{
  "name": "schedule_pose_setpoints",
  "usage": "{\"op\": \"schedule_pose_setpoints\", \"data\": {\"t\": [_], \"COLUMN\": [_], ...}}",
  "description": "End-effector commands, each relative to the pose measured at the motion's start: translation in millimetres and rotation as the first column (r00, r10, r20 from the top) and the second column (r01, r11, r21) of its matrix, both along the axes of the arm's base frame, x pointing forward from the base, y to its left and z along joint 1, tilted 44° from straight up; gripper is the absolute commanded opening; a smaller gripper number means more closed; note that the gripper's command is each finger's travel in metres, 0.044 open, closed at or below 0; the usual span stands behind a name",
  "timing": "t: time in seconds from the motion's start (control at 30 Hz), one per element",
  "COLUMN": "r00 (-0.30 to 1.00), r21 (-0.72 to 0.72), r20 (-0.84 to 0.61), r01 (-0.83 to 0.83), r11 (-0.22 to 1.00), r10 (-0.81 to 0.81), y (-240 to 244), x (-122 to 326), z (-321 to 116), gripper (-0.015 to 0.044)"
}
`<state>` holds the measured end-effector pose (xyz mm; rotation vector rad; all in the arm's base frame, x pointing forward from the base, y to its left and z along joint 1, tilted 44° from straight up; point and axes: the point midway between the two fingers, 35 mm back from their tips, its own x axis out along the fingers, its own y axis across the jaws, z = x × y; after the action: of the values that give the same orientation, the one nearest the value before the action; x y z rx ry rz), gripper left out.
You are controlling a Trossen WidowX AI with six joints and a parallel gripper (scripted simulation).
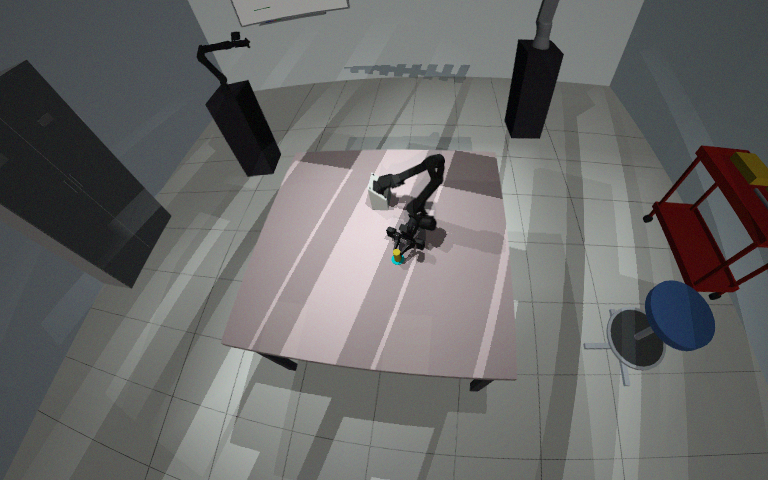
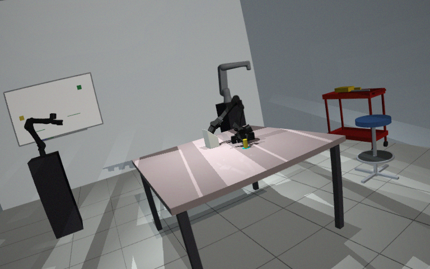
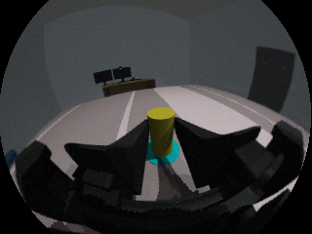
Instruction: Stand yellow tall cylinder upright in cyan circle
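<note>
The yellow tall cylinder (image 1: 397, 255) (image 2: 244, 143) (image 3: 161, 133) stands upright over the cyan circle (image 1: 392, 260) (image 2: 243, 148) (image 3: 158, 161). Its lower end is at the circle, with cyan showing around it in the wrist view; whether it touches the table I cannot tell for sure. My gripper (image 3: 161, 121) is shut on the cylinder, one finger on each side of its upper part, reaching in low and nearly level from the arm's side. In the top and exterior views the fingertips are small and dark beside the cylinder.
A pale angled panel (image 1: 377, 195) (image 2: 210, 139) stands on the pink table (image 1: 317, 316) (image 2: 177, 190) near the arm's base. A red cart (image 1: 688, 237) (image 2: 356, 134) and a blue stool (image 1: 679, 315) (image 2: 373, 120) stand off the table.
</note>
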<state>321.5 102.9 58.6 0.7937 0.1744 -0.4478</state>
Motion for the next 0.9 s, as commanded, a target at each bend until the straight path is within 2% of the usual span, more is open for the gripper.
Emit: {"op": "schedule_pose_setpoints", "data": {"t": [0.0, 0.33, 0.53, 0.87], "r00": [1.000, 1.000, 1.000, 1.000], "r21": [0.004, 0.004, 0.004, 0.009], "r20": [0.006, 0.006, 0.006, 0.009], "r01": [0.006, 0.006, 0.007, 0.012], "r11": [1.000, 1.000, 1.000, 1.000], "r10": [-0.006, -0.006, -0.007, -0.012], "y": [-0.4, -0.4, -2.3, -32.5], "x": [0.3, 0.3, 0.4, -1.7], "z": [0.8, 0.8, 3.3, 37.9], "gripper": [0.0131, 0.0394, 0.0400, 0.0400]}}
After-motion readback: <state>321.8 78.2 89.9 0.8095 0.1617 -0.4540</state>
